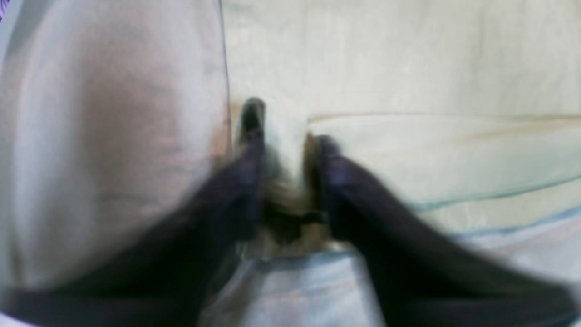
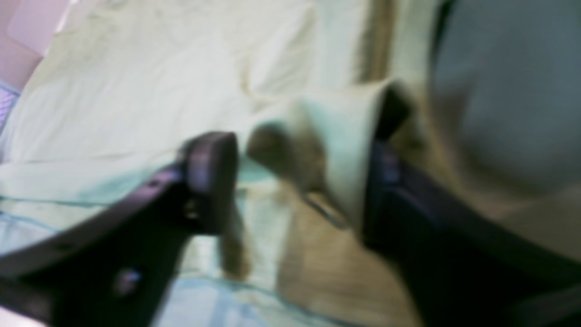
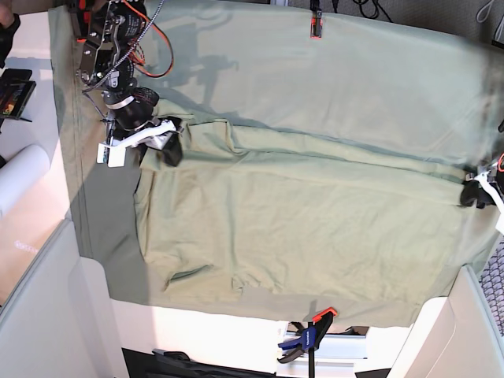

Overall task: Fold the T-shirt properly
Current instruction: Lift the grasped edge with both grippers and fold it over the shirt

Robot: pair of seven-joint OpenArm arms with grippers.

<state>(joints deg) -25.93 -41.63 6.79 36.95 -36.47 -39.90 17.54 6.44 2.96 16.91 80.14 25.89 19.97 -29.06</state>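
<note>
The table cloth (image 3: 378, 71) covers the whole work surface and serves as the landmark here. On it, filling most of its middle and near side, lies the T-shirt (image 3: 299, 228), spread wide with one long fold ridge running across it toward the far side of the cloth; its near hem sits close to the cloth's front edge, just behind the blue clamp (image 3: 303, 340).

The right gripper (image 2: 304, 145) is at the cloth's left side as the base view shows it, at the shirt's far corner. Its jaws stand apart, and a bunched lip of shirt fabric sits between them, lying against one finger; it looks let go rather than pinched. The left gripper (image 1: 286, 136) is at the opposite edge of the cloth, at the shirt's other end. Its jaws also stand apart with a tongue of fabric between them; the view is too blurred to say whether the cloth is touched on both sides.

Judged from this, a lengthwise fold has just been laid and both claws are releasing it. The next move calls for lifting clear without dragging the fabric, then taking fresh holds on the shirt for the following fold.
</note>
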